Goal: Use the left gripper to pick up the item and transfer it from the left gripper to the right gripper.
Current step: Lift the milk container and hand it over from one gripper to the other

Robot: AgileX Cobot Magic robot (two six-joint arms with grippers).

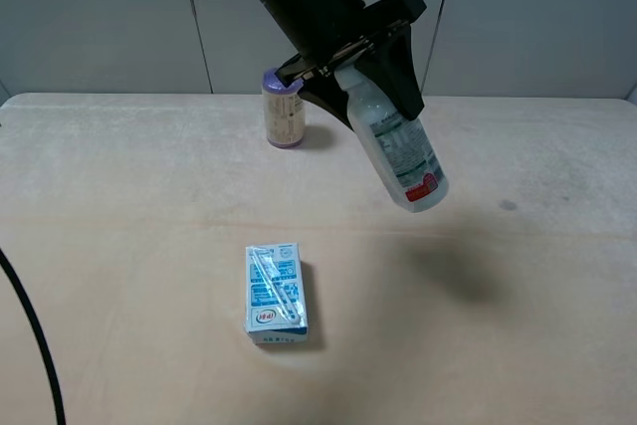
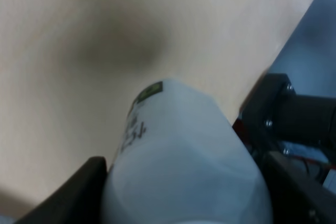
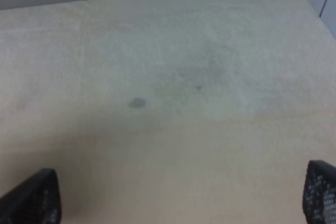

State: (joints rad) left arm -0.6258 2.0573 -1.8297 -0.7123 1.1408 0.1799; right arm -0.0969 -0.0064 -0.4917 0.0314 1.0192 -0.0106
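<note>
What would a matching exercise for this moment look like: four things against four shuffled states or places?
Things
1. white bottle
2. purple-lidded jar
3. blue-and-white carton
4. right gripper

States
A. lying flat on the table, near side
B. held in the air, tilted
C. open, nothing between the jaws
D. standing upright, far side

Pairs: 1-B, 2-D, 3-A, 4-C

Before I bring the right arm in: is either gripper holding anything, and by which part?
The left gripper holds the bottle by its cap end, in the air, base tilted downward. The right gripper is open and empty.
</note>
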